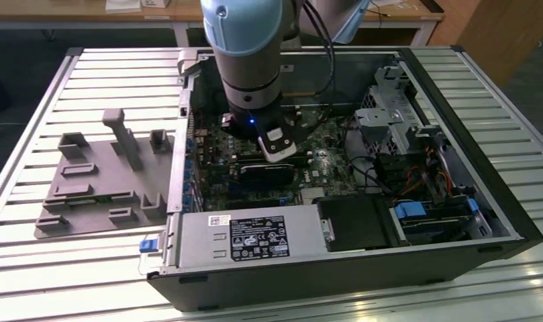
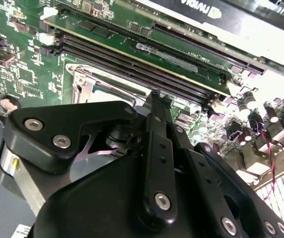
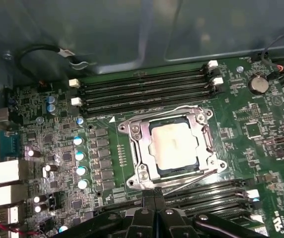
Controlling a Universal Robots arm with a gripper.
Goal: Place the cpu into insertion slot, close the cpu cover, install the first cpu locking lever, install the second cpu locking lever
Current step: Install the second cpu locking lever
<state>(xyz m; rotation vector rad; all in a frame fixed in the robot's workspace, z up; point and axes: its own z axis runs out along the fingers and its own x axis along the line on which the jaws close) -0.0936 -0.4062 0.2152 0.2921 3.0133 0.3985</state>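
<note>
Second wrist view: claw (image 2: 154, 96) hides most of the cpu cover (image 2: 85, 82).

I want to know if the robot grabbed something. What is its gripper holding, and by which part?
Nothing. The black gripper is shut with nothing between its fingers, beside the thin square metal cpu cover lying over the silvery-grey cpu.

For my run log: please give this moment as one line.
chip: in socket | cover: closed over chip | gripper: shut, at cover's edge

Slatted table (image 1: 56, 74), computer case (image 1: 343, 268), apparently grey fixture (image 1: 101, 181)
</note>
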